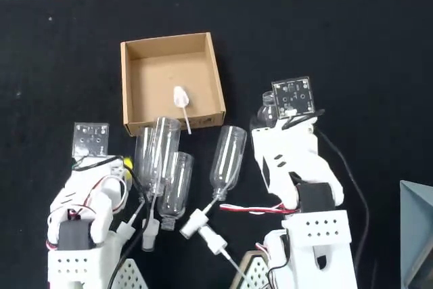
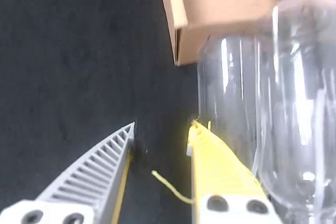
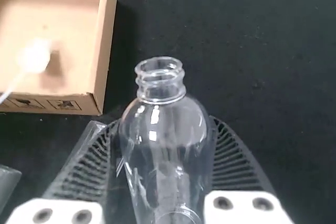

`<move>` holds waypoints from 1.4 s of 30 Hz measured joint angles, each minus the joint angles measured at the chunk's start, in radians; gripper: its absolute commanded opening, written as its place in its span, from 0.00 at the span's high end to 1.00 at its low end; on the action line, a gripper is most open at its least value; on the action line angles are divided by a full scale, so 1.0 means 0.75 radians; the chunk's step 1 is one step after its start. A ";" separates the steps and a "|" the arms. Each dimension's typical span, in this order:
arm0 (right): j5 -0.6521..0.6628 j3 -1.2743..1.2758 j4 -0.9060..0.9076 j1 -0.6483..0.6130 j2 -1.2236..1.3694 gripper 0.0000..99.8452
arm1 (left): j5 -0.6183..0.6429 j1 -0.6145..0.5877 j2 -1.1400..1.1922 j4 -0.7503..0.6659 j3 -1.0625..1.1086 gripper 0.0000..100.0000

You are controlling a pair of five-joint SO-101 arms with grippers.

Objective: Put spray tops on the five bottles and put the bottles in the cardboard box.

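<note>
bottle (image 3: 163, 145) sits clamped in right fingers (image 3: 236, 156); left fingers (image 2: 215, 166) sit partly open, empty.

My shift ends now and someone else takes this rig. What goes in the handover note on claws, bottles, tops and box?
Left claw: open, empty, beside the lying bottles.
Right claw: shut on an uncapped bottle beside the cardboard box.
One spray top lies inside the box; loose tops lie on the table by the bottle necks.
Done: no bottle is boxed.
Left: fit tops, then box the bottles.
</note>
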 measured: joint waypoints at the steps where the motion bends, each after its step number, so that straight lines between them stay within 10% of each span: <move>1: 0.000 0.000 0.000 0.000 0.000 0.89 | 0.000 -0.004 0.000 -0.006 -0.012 0.87; 24: 0.000 0.000 -0.016 0.000 0.000 0.89 | -0.010 0.108 0.010 0.151 -0.426 0.94; 42: 0.000 0.000 -0.016 0.000 0.000 0.89 | -0.008 0.219 0.755 0.153 -0.827 0.90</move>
